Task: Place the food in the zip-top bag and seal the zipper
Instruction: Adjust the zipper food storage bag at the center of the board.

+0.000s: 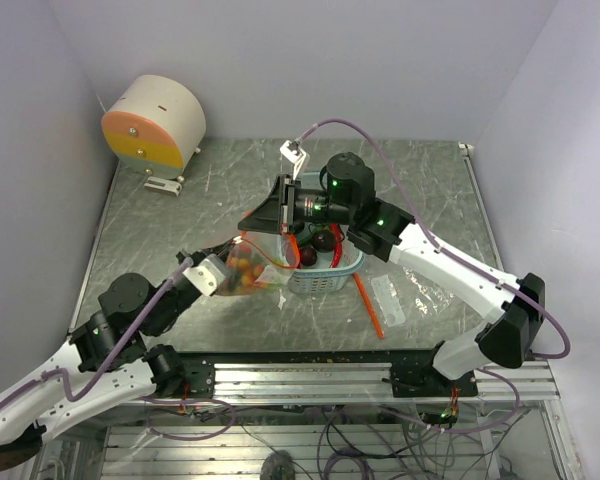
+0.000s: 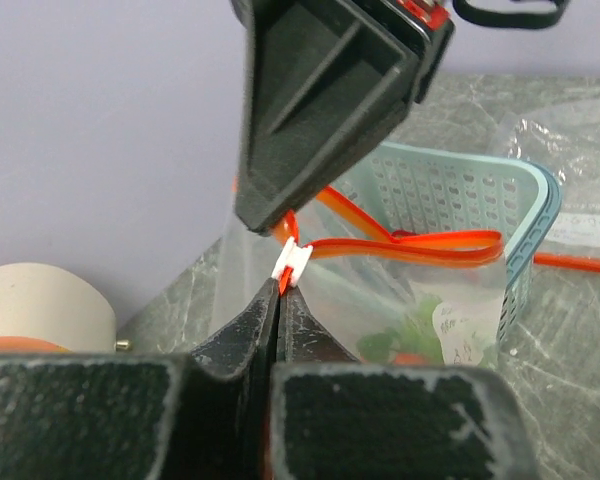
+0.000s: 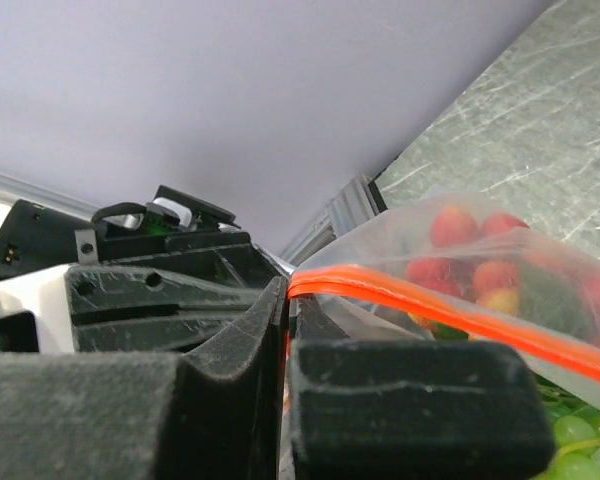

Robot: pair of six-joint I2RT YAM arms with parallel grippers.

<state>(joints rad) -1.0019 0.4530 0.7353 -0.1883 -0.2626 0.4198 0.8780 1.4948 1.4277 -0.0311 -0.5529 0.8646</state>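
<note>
The zip-top bag (image 1: 252, 262) hangs between both grippers, left of the light-blue basket (image 1: 325, 270). Food (image 1: 242, 274) shows through its clear wall, red and orange pieces (image 3: 470, 262) above green ones (image 2: 412, 330). My left gripper (image 2: 282, 288) is shut on the zipper (image 2: 410, 245) just below its white slider (image 2: 292, 262). My right gripper (image 3: 288, 292) is shut on the zipper (image 3: 460, 310) at the same corner, and from the left wrist it looms directly above as a black wedge (image 2: 320, 100). From above, the two grippers (image 1: 236, 246) (image 1: 248, 228) meet at the bag's top left corner.
Dark and red pieces remain in the basket (image 2: 450, 190). A second flat clear bag (image 1: 388, 298) with an orange strip (image 1: 368, 305) lies right of the basket. A cream-and-orange drum (image 1: 155, 122) stands at the back left. Walls close in the table.
</note>
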